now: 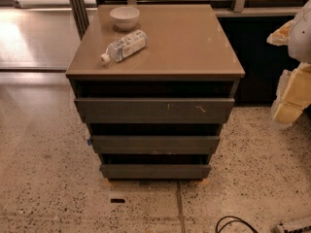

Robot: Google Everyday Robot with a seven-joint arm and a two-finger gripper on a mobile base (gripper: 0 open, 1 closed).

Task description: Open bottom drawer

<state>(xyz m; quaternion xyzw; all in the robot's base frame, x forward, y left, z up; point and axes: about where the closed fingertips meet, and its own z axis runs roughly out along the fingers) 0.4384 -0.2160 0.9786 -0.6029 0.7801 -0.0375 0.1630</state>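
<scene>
A dark grey cabinet (155,72) with three handleless drawers stands in the middle of the camera view. The bottom drawer (155,171) is the lowest and narrowest front, plain and unmarked, and sits flush with a dark gap above it. The middle front (155,143) has a blue speck at its left end. The top front (154,109) is the widest and has pale scratches. My gripper (292,93), with pale yellow padding, hangs at the right edge of the view. It is well to the right of the cabinet, about level with the top drawer, and touches nothing.
A white bowl (124,17) and a lying water bottle (124,46) rest on the brown cabinet top. A black cable (233,223) loops on the speckled floor at the front right. A small dark mark (117,200) lies before the cabinet. A dark wall stands behind on the right.
</scene>
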